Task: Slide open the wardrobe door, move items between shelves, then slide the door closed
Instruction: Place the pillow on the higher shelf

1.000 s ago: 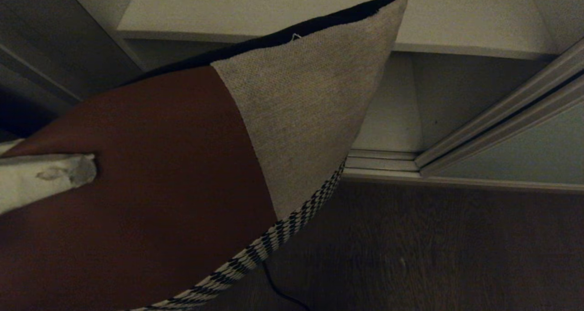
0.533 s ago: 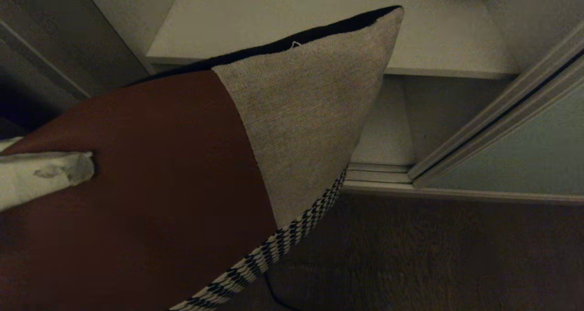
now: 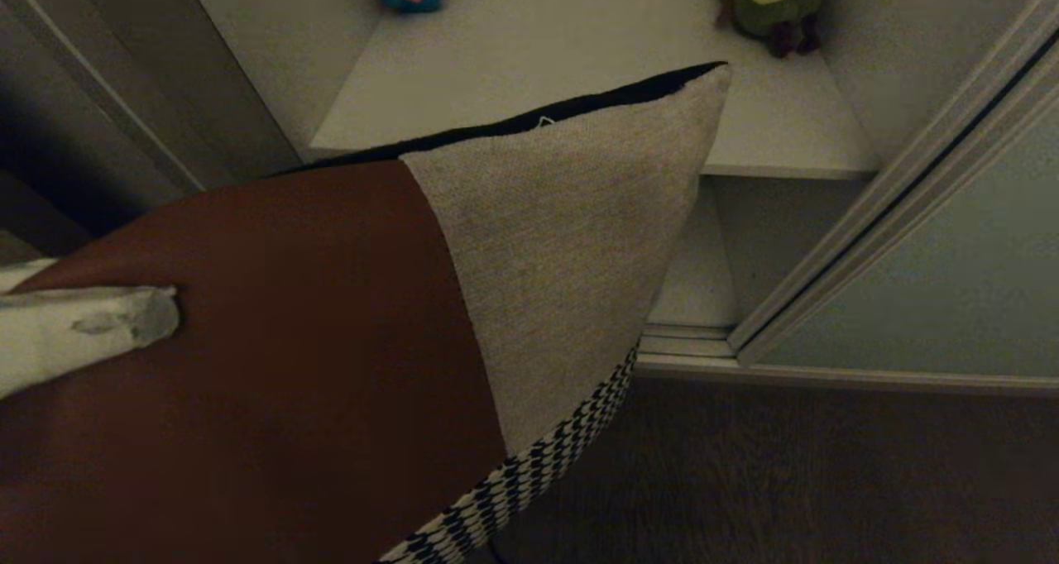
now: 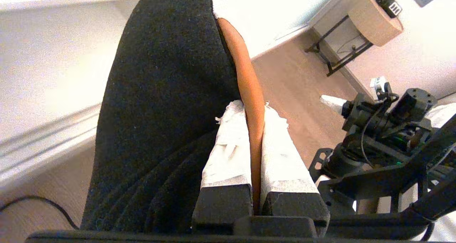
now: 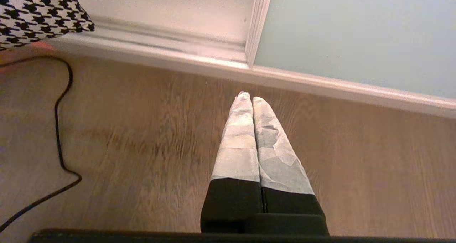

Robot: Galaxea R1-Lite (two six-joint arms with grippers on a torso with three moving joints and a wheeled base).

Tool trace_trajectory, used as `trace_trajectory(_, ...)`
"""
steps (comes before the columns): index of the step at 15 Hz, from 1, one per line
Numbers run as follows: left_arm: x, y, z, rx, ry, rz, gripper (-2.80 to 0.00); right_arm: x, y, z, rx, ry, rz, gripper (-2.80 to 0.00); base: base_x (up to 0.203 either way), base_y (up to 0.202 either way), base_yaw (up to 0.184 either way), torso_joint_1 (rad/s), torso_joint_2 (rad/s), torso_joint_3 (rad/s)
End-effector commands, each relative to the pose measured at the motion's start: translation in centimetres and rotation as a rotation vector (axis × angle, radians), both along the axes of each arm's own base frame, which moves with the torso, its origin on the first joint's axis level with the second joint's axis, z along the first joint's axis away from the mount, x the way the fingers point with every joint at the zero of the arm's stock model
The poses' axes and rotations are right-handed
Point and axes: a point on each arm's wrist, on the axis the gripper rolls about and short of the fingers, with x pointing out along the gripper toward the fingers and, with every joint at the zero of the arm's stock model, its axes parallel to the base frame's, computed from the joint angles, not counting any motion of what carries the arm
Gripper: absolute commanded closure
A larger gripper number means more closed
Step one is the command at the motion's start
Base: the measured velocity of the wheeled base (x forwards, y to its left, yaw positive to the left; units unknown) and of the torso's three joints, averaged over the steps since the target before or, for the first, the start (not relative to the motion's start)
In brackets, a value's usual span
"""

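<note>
Brown-and-beige cushion [image 3: 331, 324] hangs just in front of the shelf [image 3: 579, 93], left gripper [image 4: 254, 109] clamped tight on its edge. Right gripper [image 5: 248, 98] is fully closed, empty, near the door [image 5: 356, 32].

Cushion [image 3: 273, 341] cut off at head view's left and bottom edges, hiding much of shelf [image 3: 579, 76] front. Two small toys [image 3: 769, 6] cropped at top, one pink and blue, the other a green avocado.
</note>
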Motion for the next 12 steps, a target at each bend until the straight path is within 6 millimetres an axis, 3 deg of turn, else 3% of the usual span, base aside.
trace_trajectory(1, 0.10, -0.07, -0.13, 0.005, 0.004, -0.002, 0.00, 0.03, 0.00, -0.09, -0.001, 0.005, 0.001, 0.00, 0.000, 0.000, 0.000, -0.002, 0.00, 0.204)
trace_trajectory(5, 0.13, -0.10, -0.25, 0.010, 0.003, -0.003, 0.00, 0.03, 0.00, -0.09, -0.001, 0.005, 0.001, 0.00, 0.000, 0.000, 0.000, 0.003, 0.00, 0.202)
trace_trajectory(12, 0.13, -0.06, -0.55, 0.014, 0.008, 0.004, 0.00, 0.03, 0.00, -0.09, -0.001, 0.005, 0.001, 0.00, 0.000, 0.000, 0.000, 0.002, 0.00, 0.035)
